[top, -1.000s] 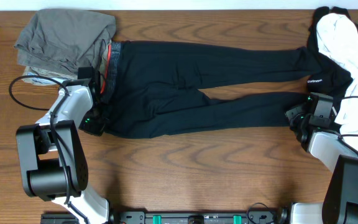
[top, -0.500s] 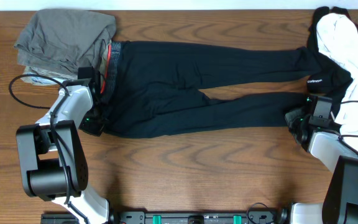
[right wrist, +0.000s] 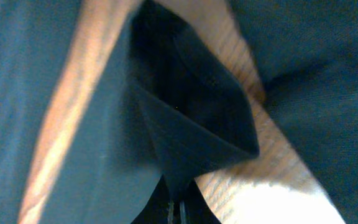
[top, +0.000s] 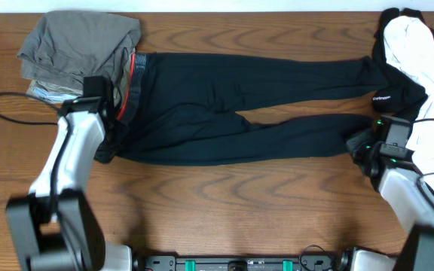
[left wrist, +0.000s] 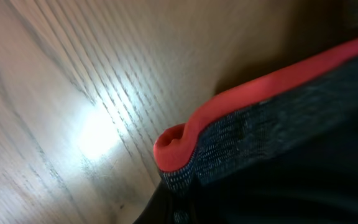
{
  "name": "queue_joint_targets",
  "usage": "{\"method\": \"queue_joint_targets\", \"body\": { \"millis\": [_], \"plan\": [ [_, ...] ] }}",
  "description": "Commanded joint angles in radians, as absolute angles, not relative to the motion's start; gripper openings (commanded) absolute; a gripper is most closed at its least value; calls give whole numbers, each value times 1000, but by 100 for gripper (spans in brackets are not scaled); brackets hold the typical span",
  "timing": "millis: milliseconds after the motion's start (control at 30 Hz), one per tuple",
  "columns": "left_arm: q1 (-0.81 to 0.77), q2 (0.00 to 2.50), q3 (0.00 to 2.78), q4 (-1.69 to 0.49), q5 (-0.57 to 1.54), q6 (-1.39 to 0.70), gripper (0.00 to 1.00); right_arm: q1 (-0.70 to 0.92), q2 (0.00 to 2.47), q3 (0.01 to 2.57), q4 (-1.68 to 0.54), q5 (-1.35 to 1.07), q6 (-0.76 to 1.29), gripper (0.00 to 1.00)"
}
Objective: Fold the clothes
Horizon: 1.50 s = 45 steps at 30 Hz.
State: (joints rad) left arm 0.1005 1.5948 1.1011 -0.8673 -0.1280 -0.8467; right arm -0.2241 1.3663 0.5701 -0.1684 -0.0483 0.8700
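Left end: the left claw (top: 105,153) is closed on the 6 o'clock corner of the waistband (left wrist: 241,106). In the left wrist view the red-edged corner is seen curled up off the worktop (top: 239,199); the fingertips are shown at the bottom edge there.

Middle: the leggings (top: 232,105) are laid flat across the 12 o'clock half of the worktop. The two legs split into a narrow V with bare wood between them.

Right end: the right claw (top: 359,143) is closed on the cuff (right wrist: 191,124) of the 6 o'clock leg. In the right wrist view the black fabric is drawn to a pinch at the bottom edge.

Step judged: a lengthwise fold, with the 6 o'clock leg carried over the 12 o'clock leg.
- Both ends are best lifted together, at matched height.
- Light tension should be kept along the length so the middle is not left sagging or dragging.
- The edge is best carried toward 12 o'clock and laid edge on edge.
- The grey pile (top: 77,41) touches the waistband at 10 o'clock and the sports tops (top: 420,53) overlap the far cuff at 2 o'clock, so snagging of either should be avoided.

Orientation: the long axis runs 9 to 3 o'clock. The waistband points to 9 and the cuffs to 3.
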Motion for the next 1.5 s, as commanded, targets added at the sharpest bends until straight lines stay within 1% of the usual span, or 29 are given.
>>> {"method": "queue_joint_targets", "body": {
  "millis": [0, 300, 467, 667, 867, 967, 1100, 1300, 1467],
  "plan": [
    [101, 1496, 1095, -882, -177, -793, 6, -265, 1258, 588, -216, -6, 780, 1],
    [101, 1338, 1095, -928, -177, -764, 6, -373, 1019, 610, -418, 0, 697, 1],
    [101, 1298, 1095, -976, -178, -751, 6, -421, 945, 626, -496, -1, 660, 1],
    [101, 1232, 1095, -1022, -177, -752, 6, -440, 907, 712, -637, -3, 585, 1],
    [101, 1133, 1095, -1064, -177, -751, 6, -440, 905, 807, -737, -4, 577, 1],
    [101, 1091, 1095, -1061, -177, -752, 6, -440, 910, 815, -723, -4, 570, 1],
    [101, 1097, 1095, -1018, -177, -752, 6, -440, 953, 815, -669, -14, 571, 1],
    [100, 1168, 1095, -900, -177, -752, 6, -429, 1061, 815, -485, -80, 571, 1],
    [99, 1254, 1095, -804, -177, -752, 6, -383, 1195, 815, -316, -95, 575, 1]
  ]
}}
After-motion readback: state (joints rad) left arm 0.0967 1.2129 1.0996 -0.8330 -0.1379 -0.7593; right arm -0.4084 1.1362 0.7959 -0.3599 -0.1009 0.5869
